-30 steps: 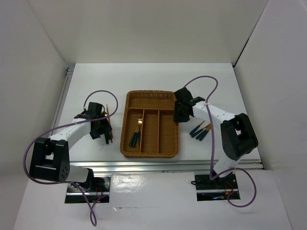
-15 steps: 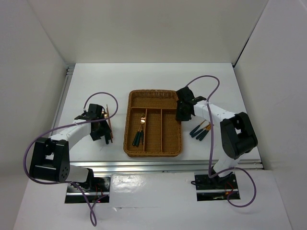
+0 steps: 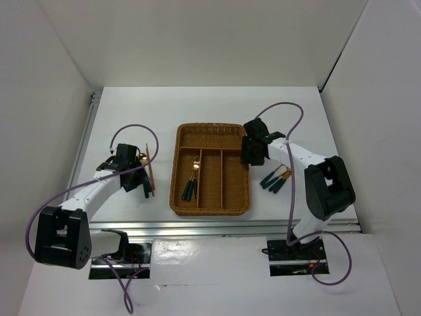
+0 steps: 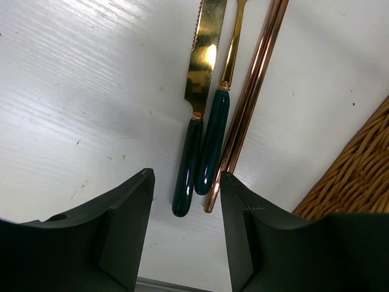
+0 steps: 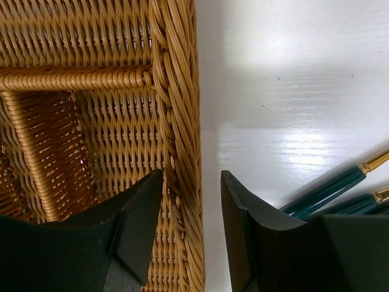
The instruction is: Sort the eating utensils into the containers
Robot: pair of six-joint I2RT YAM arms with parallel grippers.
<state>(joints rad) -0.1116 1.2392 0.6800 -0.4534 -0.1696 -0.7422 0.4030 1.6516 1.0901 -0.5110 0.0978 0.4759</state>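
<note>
The wicker tray (image 3: 242,197) lies mid-table; three teal-handled utensils (image 3: 191,185) with gold heads lie in its left long slot. My right gripper (image 3: 249,155) is open and straddles the tray's right rim (image 5: 181,109), left finger inside, right finger (image 5: 255,231) outside with a gap; its midpoint (image 5: 189,207) is over the rim. Several teal-handled utensils (image 3: 275,179) lie right of the tray, also seen in the right wrist view (image 5: 331,190). My left gripper (image 4: 185,204) is open and empty just above the handle ends of a gold knife (image 4: 191,155), a second teal-handled utensil (image 4: 214,137) and the chopsticks (image 4: 250,100).
The left group of utensils (image 3: 148,174) lies between my left gripper (image 3: 139,182) and the tray's left wall. The tray's corner (image 4: 358,176) shows at the right of the left wrist view. White walls enclose the table; a metal rail runs along its near edge.
The tray has slid a little to the right with my right gripper at its rim. My left arm has drawn back slightly toward the left, its gripper still over the left utensils.
</note>
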